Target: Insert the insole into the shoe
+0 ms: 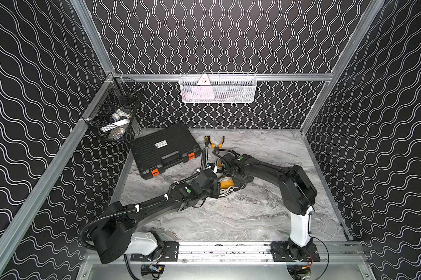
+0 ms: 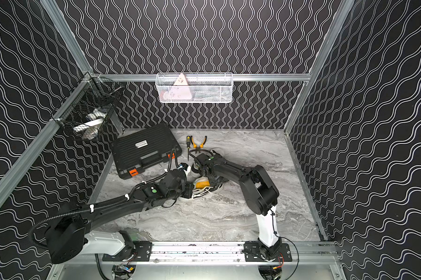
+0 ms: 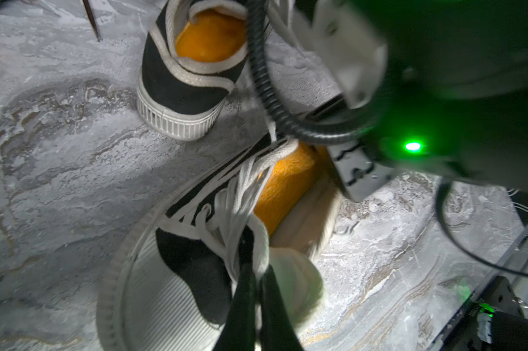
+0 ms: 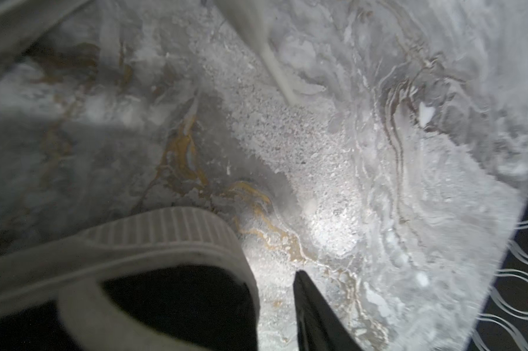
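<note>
Insole within shoe; left tool clenched on tongue; right tool at heel rim, grip unclear.

I cannot see most of the shoe in both top views; the right wrist view is blurred.

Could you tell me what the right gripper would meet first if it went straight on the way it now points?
Probably the bare marble tabletop: its one visible finger points just past the shoe's heel onto it, though depth is hard to judge.
</note>
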